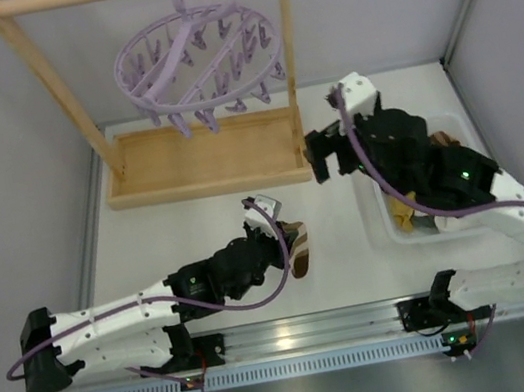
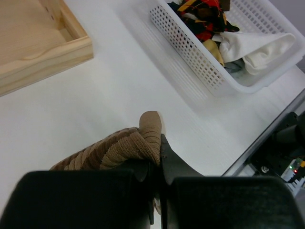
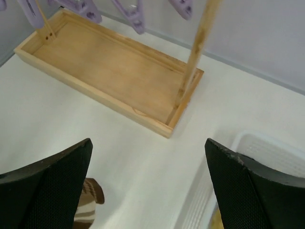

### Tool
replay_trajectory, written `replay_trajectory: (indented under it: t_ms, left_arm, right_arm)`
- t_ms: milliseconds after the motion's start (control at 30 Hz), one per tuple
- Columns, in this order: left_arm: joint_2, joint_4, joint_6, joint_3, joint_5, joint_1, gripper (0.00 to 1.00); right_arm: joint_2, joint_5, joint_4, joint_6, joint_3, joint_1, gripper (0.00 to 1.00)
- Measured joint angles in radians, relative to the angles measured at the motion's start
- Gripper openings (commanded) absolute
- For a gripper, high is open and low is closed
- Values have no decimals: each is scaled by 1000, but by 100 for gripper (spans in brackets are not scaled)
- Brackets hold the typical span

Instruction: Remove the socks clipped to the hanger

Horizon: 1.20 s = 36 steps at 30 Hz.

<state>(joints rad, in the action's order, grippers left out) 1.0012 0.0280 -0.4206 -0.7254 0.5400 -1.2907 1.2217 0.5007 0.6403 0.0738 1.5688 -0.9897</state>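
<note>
The lilac hanger (image 1: 196, 60) hangs by its hook from the wooden rack's top bar, and no sock shows on its pegs. A few of its pegs (image 3: 136, 19) show at the top of the right wrist view. My left gripper (image 1: 285, 235) is shut on the brown-and-cream striped sock (image 2: 119, 149), well above the table; the sock also shows in the top view (image 1: 298, 249) and the right wrist view (image 3: 87, 206). My right gripper (image 1: 330, 156) is open and empty, beside the rack's right post. Argyle (image 2: 205, 16) and white (image 2: 255, 47) socks lie in the basket.
The wooden rack (image 1: 196, 157) stands at the back with its tray base (image 3: 114, 71) on the table. A white perforated basket (image 2: 190, 47) sits at the right, under the right arm (image 1: 440, 170). Grey walls close the sides.
</note>
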Motion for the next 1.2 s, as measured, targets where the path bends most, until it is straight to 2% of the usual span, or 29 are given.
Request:
replay_trajectory:
  t_ms: [167, 267, 400, 533, 667, 1000, 1033, 1200]
  left_arm:
    - [19, 2, 0, -32, -106, 0, 0]
    - [82, 2, 3, -99, -150, 0, 0]
    - [220, -1, 27, -240, -190, 0, 0]
    - [374, -5, 62, -417, -263, 13, 0]
    - [592, -5, 100, -614, -375, 83, 0]
    - [1092, -6, 121, -1209, -813, 230, 0]
    - [1152, -2, 109, -1280, -851, 239, 7]
    - [1427, -14, 44, -1570, -953, 264, 11]
  right_arm:
    - [-369, 105, 43, 100, -312, 5, 100]
    - [-519, 195, 104, 174, -416, 6, 100]
    - [-637, 286, 195, 262, -484, 6, 100]
    - [-700, 380, 278, 337, -486, 6, 99]
    - [-730, 464, 357, 393, -459, 6, 99]
    - [-850, 547, 446, 410, -297, 6, 99]
    - [-850, 550, 452, 410, -282, 6, 99]
    - [-850, 546, 470, 410, -274, 9, 99]
